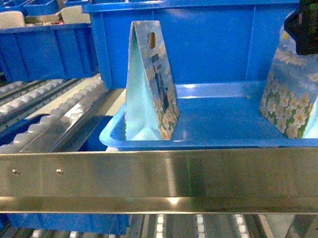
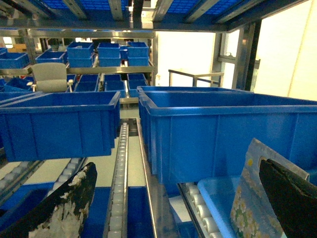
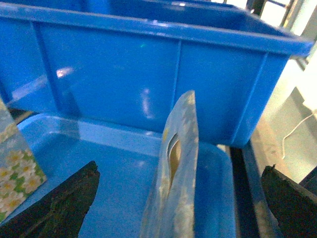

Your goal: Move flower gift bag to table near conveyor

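Right wrist view shows the right pincer (image 3: 173, 198) spread wide astride the upright flower gift bag (image 3: 173, 163), which stands in a shallow blue tray (image 3: 114, 148) on the conveyor (image 1: 43, 114), seemingly lined up to pinch its handle edge.

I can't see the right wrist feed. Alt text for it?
A flower gift bag stands edge-on in a shallow blue tray, centred between the right gripper's open jaws. A second floral bag sits at far left; a tall blue bin stands behind.
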